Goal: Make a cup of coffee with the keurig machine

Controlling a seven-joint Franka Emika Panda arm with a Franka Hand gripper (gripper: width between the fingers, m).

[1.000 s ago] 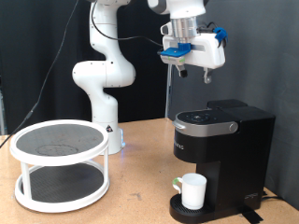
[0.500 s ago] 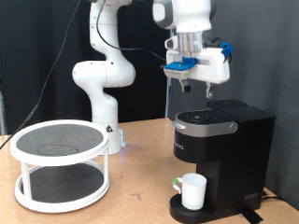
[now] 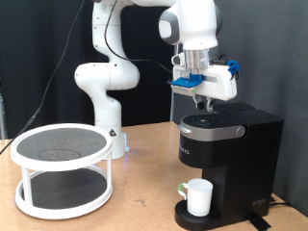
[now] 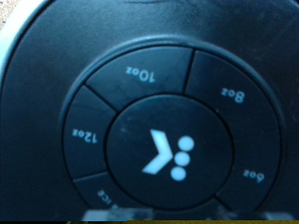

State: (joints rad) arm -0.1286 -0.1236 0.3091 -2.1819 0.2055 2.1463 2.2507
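Observation:
The black keurig machine (image 3: 226, 154) stands at the exterior view's right, lid down. The white cup (image 3: 199, 196) sits on its round drip base under the spout. My gripper (image 3: 203, 108) hangs straight down just above the machine's silver-rimmed top panel; its fingers look close together. The wrist view is filled by the round button panel (image 4: 168, 131), with a centre brew button (image 4: 170, 155) ringed by 6oz, 8oz, 10oz and 12oz buttons. My fingertips show along the bottom edge of the wrist view.
A white two-tier round stand (image 3: 62, 166) with dark shelves sits at the exterior view's left on the wooden table (image 3: 144, 207). The arm's white base (image 3: 101, 82) rises behind it. A black curtain forms the backdrop.
The gripper has come down and slightly to the exterior view's right, from well above the machine to just over its top panel. The cup and stand have not moved.

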